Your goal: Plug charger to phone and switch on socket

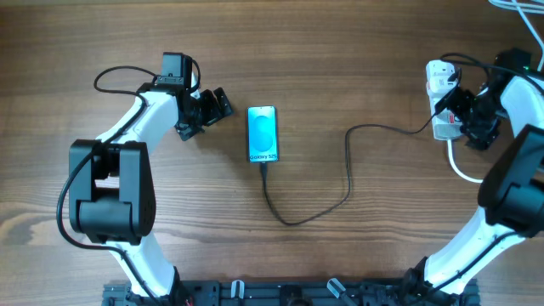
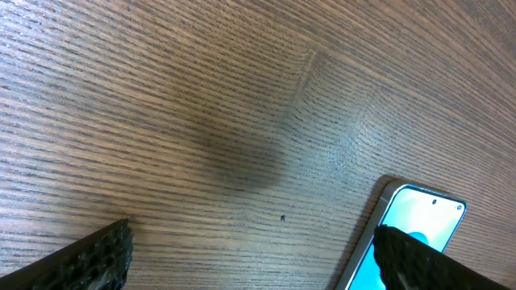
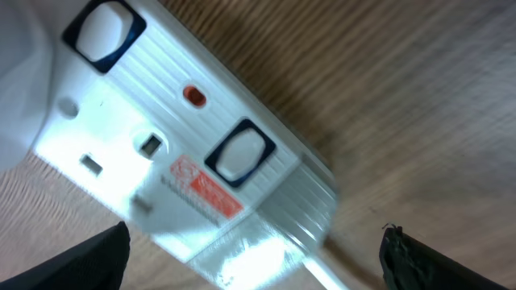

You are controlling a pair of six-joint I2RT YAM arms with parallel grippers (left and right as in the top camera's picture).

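Observation:
The phone (image 1: 263, 133) lies flat at the table's middle with its turquoise screen up; its top corner shows in the left wrist view (image 2: 419, 221). The thin black charger cable (image 1: 347, 170) runs from the phone's near end in a loop to the white socket strip (image 1: 441, 93) at the far right. The plug tip sits at the phone's near short edge. My left gripper (image 1: 206, 109) is open and empty, just left of the phone. My right gripper (image 1: 474, 115) is open above the socket (image 3: 177, 153), whose rocker switches and red mark (image 3: 193, 95) show close up.
A thick white cord (image 1: 463, 168) leaves the socket toward the near right. More white cords (image 1: 520, 17) lie at the far right corner. The robots' black cables (image 1: 119, 75) loop by the left arm.

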